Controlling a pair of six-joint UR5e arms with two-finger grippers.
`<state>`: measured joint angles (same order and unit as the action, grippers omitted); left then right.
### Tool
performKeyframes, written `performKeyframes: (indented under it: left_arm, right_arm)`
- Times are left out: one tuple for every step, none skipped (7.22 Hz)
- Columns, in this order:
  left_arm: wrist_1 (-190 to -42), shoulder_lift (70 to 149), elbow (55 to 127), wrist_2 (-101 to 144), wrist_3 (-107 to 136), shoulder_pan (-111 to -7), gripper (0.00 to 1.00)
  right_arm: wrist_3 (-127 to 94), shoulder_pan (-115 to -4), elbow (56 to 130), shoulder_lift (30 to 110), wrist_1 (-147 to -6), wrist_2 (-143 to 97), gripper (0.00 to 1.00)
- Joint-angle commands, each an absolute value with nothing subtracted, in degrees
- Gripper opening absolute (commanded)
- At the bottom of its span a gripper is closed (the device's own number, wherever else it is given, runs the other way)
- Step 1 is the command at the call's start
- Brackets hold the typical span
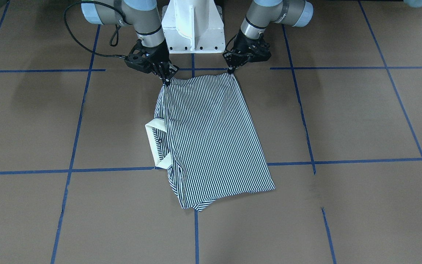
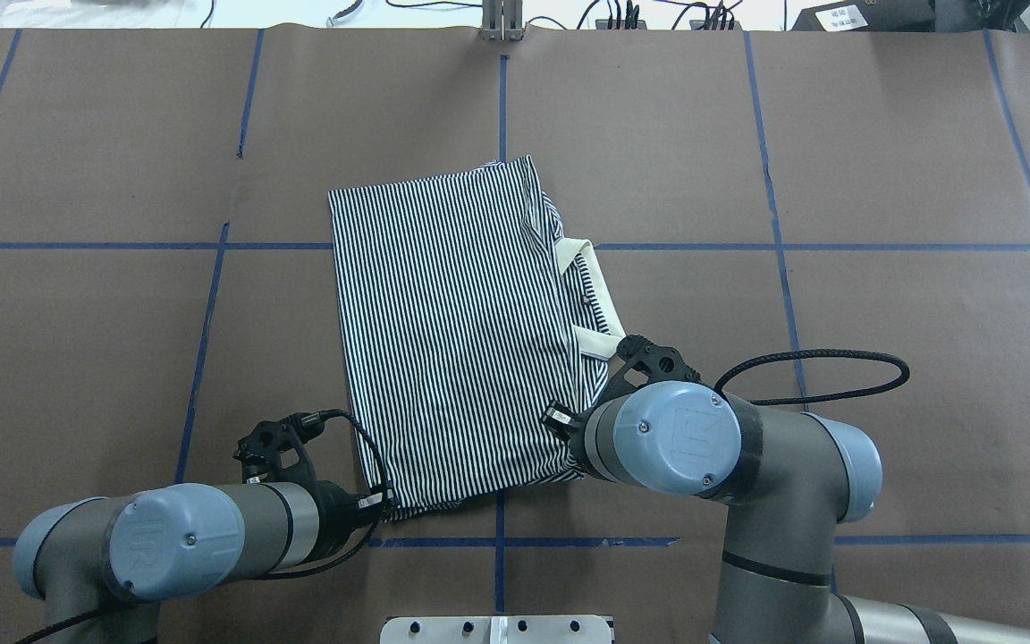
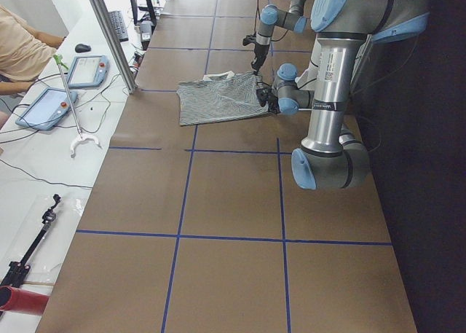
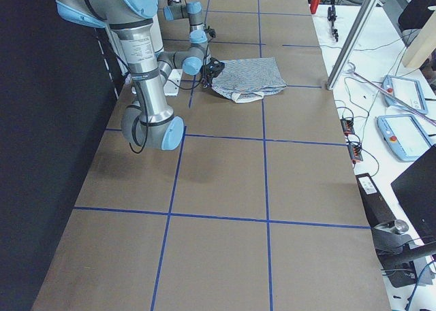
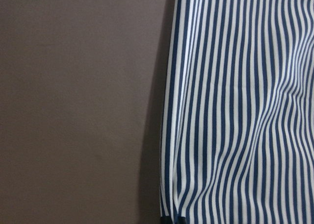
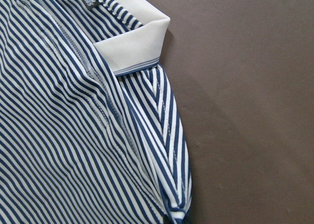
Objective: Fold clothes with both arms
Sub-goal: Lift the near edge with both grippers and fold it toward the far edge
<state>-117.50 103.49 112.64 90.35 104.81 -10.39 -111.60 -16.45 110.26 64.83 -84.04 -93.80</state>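
Note:
The striped polo shirt lies folded into a rough rectangle on the brown table, and also shows in the overhead view. Its cream collar sticks out on my right side. My left gripper is shut on the shirt's near corner on my left, as the overhead view also shows. My right gripper is shut on the near corner on the collar side. In the overhead view its fingertips are hidden under the wrist. The wrist views show striped cloth and the collar close up.
The white pedestal base stands just behind the shirt's near edge, between the arms. Blue tape lines cross the brown table. Tablets and cables lie on a white bench beyond the table's far edge.

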Motion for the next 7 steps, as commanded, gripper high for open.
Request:
performKeyframes:
  left_arm:
    - [-110.28,103.62,120.02,90.35,104.77,-10.37,0.00]
    - [-105.43,104.15,124.41,90.44,105.03,-10.20,0.00]
    - [-102.25,105.54,126.37,90.44,105.03,-10.20,0.00]
    - [-100.82,107.99,126.39,90.35,104.77,-11.50,0.00]
    - [-100.64,109.93,124.65,90.61,103.11,-16.21,0.00]
    - [-100.55,113.43,120.71,90.62,99.79,-20.00,0.00]
    - [-100.98,115.12,117.37,90.70,97.23,-23.43,0.00]
  right_arm:
    - [-112.23,-14.52,117.37,70.71,-84.11,-92.99,0.00]
    - [-113.80,-13.55,122.29,73.71,-84.20,-92.64,0.00]
    - [-114.25,-13.54,127.13,74.70,-86.90,-92.64,0.00]
    - [-113.82,-14.58,127.53,72.18,-91.19,-92.64,0.00]
    - [-110.86,-20.85,119.96,64.85,-91.06,-94.03,0.00]
    - [-108.31,-25.27,111.88,58.08,-91.05,-95.17,0.00]
    - [-106.80,-30.62,107.62,54.79,-90.79,-99.45,0.00]
